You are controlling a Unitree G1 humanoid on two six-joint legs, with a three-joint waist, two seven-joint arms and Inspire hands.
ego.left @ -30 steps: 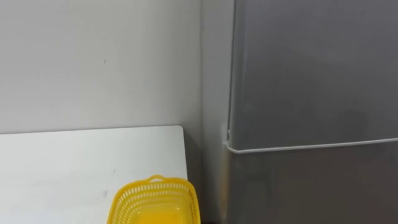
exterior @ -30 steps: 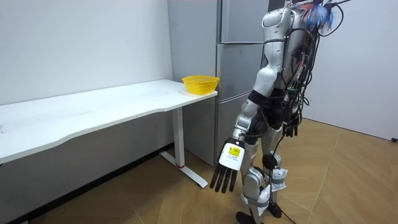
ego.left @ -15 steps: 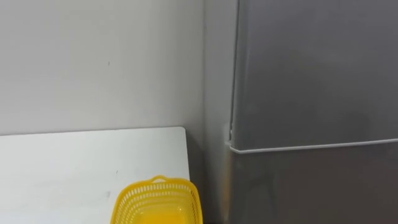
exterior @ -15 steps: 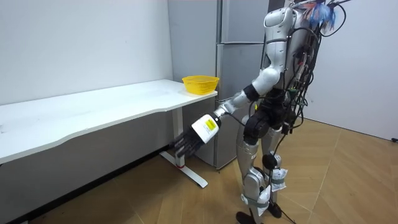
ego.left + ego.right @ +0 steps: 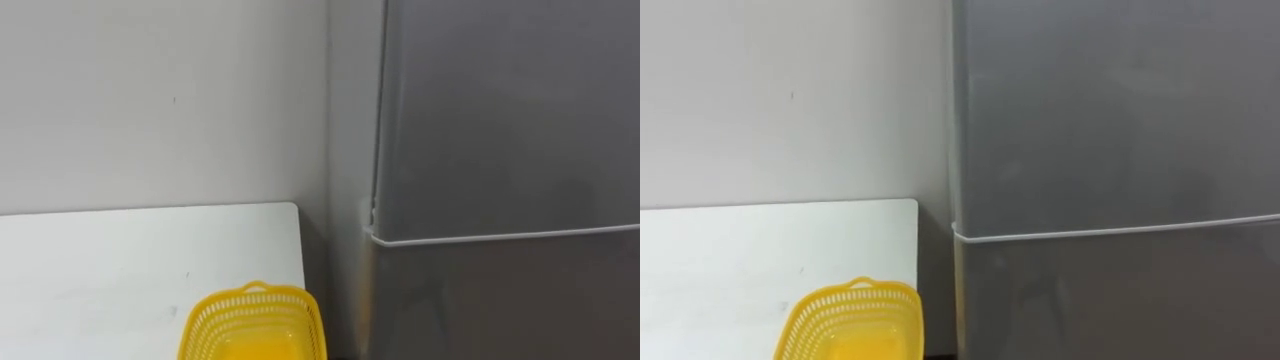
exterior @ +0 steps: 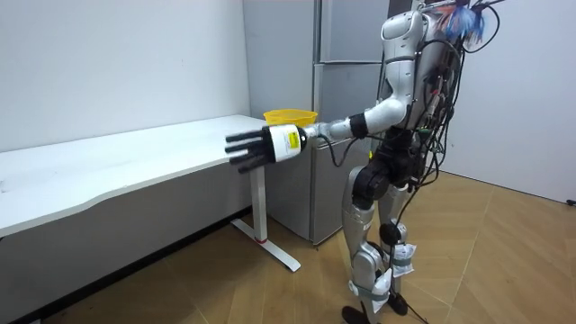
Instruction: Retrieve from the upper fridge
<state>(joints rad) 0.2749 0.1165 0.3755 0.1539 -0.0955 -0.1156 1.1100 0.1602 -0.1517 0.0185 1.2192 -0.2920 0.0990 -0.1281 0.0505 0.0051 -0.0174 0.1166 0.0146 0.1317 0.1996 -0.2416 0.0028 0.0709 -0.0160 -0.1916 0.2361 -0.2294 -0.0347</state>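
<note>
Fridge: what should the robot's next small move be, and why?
Probably bring the left hand toward the upper door's left edge to pull it open. The door is shut, and the hand, open, is held out level beside the table's end, not touching the fridge.

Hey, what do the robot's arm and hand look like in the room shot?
The left hand has black fingers and a white back bearing a small tag with a yellow mark. Its arm is slim, with silver-white shells along the forearm and at the shoulder and darker joints between.
</note>
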